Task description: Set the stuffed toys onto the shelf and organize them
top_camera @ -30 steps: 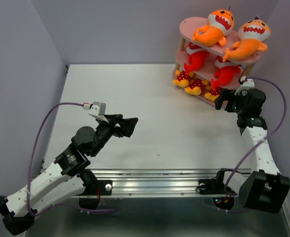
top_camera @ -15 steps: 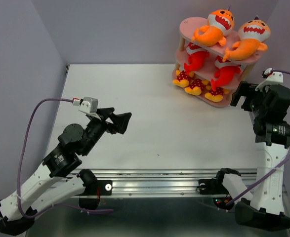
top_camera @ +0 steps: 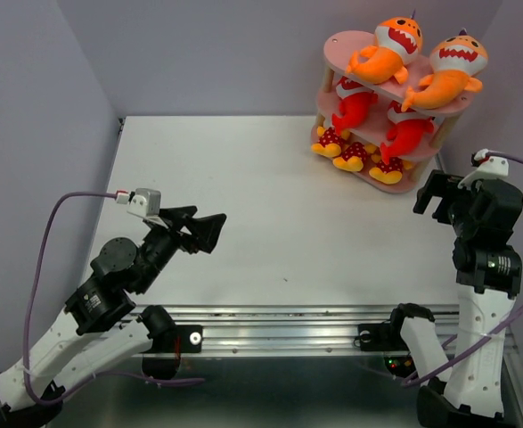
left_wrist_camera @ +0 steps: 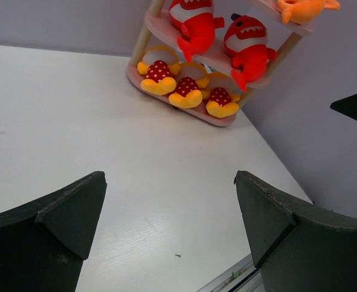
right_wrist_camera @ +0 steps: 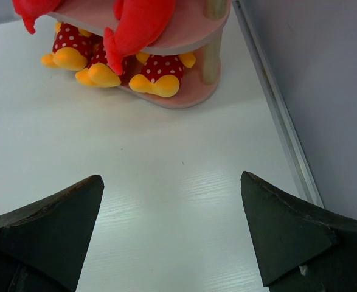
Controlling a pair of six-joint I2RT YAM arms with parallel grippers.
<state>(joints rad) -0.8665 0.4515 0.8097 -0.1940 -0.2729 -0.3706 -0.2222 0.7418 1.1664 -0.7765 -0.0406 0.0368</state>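
Observation:
The pink three-tier shelf (top_camera: 346,40) stands at the far right of the table. Two orange sharks (top_camera: 388,49) lie on its top board, two red sharks (top_camera: 357,102) on the middle board, and three yellow-orange figures with red dotted parts (top_camera: 352,153) on the bottom board. The shelf also shows in the left wrist view (left_wrist_camera: 160,30) and the right wrist view (right_wrist_camera: 190,39). My left gripper (top_camera: 203,227) is open and empty at the left, far from the shelf. My right gripper (top_camera: 435,196) is open and empty, just in front of the shelf's right end.
The white table (top_camera: 270,205) is bounded by grey walls at the back and sides. A metal rail (top_camera: 279,325) runs along the near edge by the arm bases. The table's right edge strip (right_wrist_camera: 275,103) runs close to the right gripper.
My right arm has pulled back from the shelf, up and to the right, then a little nearer. My left arm has drawn back a little to the left and up.

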